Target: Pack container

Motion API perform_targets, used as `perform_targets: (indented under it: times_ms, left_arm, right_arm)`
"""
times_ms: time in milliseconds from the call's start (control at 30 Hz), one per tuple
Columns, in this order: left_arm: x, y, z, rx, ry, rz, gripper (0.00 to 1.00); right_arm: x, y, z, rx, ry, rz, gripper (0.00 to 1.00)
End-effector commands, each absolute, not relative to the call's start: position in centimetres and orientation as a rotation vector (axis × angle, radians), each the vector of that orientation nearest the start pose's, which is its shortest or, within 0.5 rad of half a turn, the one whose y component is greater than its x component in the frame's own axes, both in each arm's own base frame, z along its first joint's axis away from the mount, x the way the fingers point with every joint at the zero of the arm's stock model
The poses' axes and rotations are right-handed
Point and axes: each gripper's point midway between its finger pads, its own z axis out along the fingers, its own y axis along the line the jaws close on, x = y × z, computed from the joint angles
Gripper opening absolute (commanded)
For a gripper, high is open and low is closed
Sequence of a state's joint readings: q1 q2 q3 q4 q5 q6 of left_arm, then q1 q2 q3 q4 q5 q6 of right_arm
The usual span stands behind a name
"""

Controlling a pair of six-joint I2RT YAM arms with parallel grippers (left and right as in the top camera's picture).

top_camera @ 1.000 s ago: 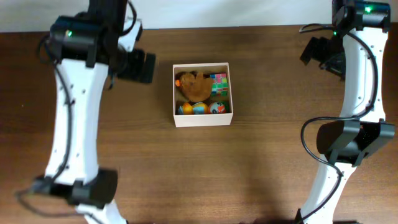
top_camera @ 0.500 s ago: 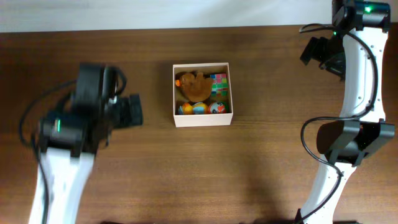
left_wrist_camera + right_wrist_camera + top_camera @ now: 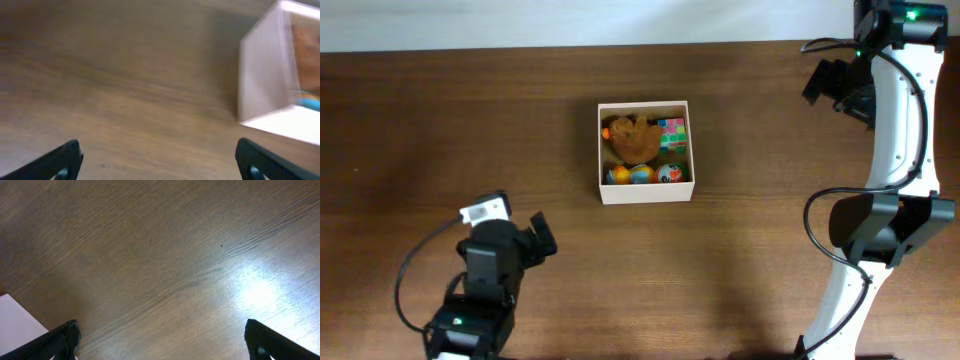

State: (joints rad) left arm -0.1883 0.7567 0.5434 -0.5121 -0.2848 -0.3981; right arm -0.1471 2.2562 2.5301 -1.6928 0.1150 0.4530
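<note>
Seemingly packing is finished: the container [image 3: 645, 193] sits mid-table holding a brown plush toy [image 3: 633, 139], a colourful cube [image 3: 671, 133] and three small balls [image 3: 640, 174], while the left gripper [image 3: 544, 240] and right gripper [image 3: 820, 84] hang wide, empty and well apart from it, so only parking the arms remains.

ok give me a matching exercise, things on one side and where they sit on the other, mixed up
1 container
2 left hand
3 right hand
4 colourful cube

a far right of the table
b inside the container, far right corner
c middle of the table
d near left of the table

Pairs: 1-c, 2-d, 3-a, 4-b
</note>
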Motion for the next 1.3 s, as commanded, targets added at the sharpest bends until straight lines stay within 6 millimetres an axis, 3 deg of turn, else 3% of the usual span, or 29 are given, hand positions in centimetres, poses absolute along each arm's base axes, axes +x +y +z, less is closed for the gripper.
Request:
perform_targets:
  times_ms: [0,133,200,333,500,533,700,1267]
  left_arm:
    - [25.5,3.4,12.7,-0.485,2.195,0.254,0.99]
    - [24.8,3.9,10.1,-0.522,2.256,0.309,0.91]
    - [24.7,3.9,9.7,-0.593,2.248,0.288,0.82]
    - [24.7,3.9,9.9,-0.63,2.23,0.264,0.81]
    - [23.8,4.1,9.4,-0.628,2.256,0.284,0.85]
    - [23.5,4.2,9.0,-0.645,2.265,0.288,0.99]
    - [22.6,4.4,8.0,-0.679,2.292,0.304,0.99]
    - [22.6,4.4,8.0,-0.678,2.297,0.302,0.99]
  right_arm:
    - [43.3,-8.4,21.2,0.893,2.805,-0.133,0.99]
    - [43.3,-8.4,21.2,0.893,2.805,-0.133,0.99]
    - [43.3,-8.4,21.2,0.893,2.805,-0.133,0.99]
    - [43.3,-8.4,21.2,0.893,2.805,-0.133,0.99]
    - [43.3,-8.4,21.2,0.893,2.805,-0.133,0.99]
    - [43.3,-8.4,21.2,0.893,2.805,-0.133,0.99]
    - [43.3,-8.4,21.2,0.893,2.805,-0.133,0.99]
    - [43.3,-8.4,21.2,0.893,2.805,-0.133,0.99]
